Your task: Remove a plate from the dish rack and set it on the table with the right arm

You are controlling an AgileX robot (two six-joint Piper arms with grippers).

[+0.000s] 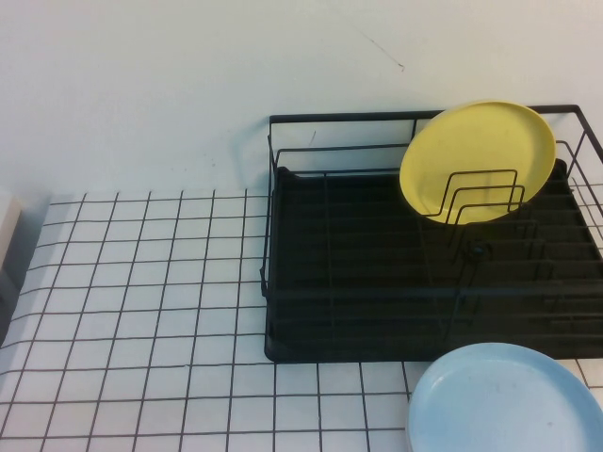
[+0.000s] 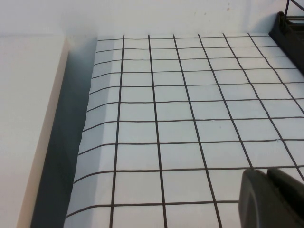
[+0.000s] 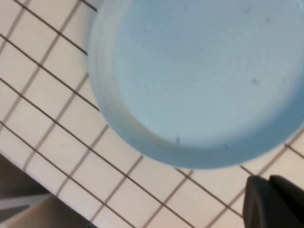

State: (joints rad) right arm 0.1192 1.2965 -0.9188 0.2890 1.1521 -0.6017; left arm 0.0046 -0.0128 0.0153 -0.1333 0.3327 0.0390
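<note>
The plate [image 1: 504,400] is cut off by the lower and right edges of the high view; in the right wrist view its far rim [image 3: 199,80] runs out of frame, and the picture is soft. The dish rack [image 1: 424,235] is cropped at the right edge of the high view, and only a dark corner of it [image 2: 289,28] enters the left wrist view. The yellow plate [image 1: 479,160] is partly crossed by the wire dividers [image 1: 480,202] in front of it. Neither arm appears in the high view. Of the left gripper [image 2: 271,199] only a dark corner shows, so its opening cannot be told. Of the right gripper [image 3: 275,202] likewise only a corner shows, its jaws pressed together.
</note>
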